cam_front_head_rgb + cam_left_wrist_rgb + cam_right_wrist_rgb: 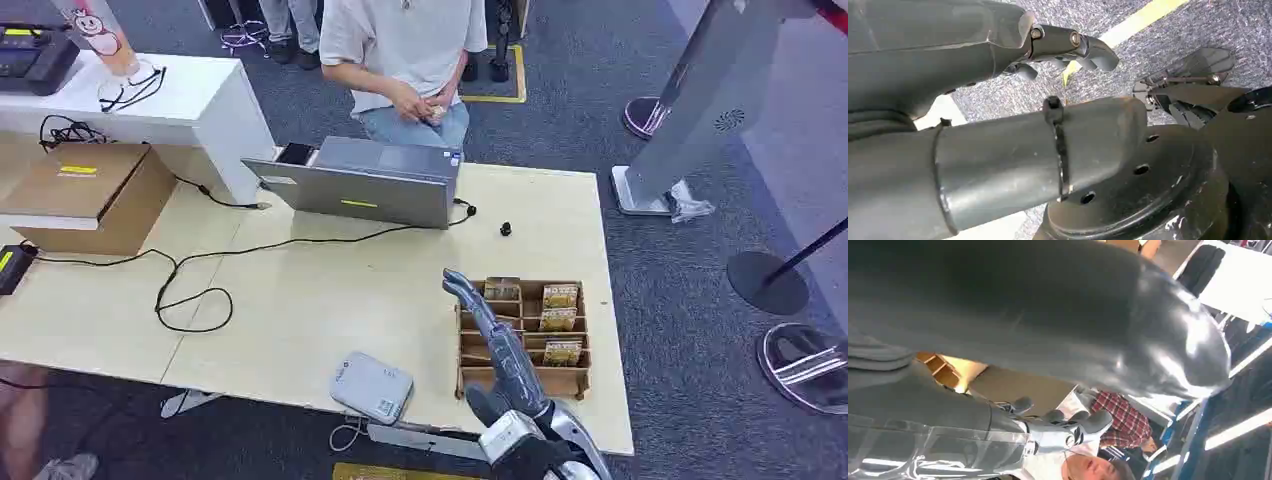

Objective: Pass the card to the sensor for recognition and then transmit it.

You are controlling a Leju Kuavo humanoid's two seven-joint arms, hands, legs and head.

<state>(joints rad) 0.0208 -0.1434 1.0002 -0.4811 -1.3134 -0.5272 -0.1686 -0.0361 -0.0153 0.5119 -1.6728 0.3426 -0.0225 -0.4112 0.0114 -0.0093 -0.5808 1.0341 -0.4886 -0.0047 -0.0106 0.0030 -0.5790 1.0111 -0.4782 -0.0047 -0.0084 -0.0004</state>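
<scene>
right hand (487, 325) open and empty over the card rack (523, 338): drop fingers onto one card (560, 296), pinch firmly, then carry to the sensor (372, 387).

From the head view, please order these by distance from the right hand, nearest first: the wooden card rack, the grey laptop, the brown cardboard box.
1. Wooden card rack, directly beside the right hand.
2. Grey laptop, at the table's far edge.
3. Brown cardboard box, far left.
</scene>
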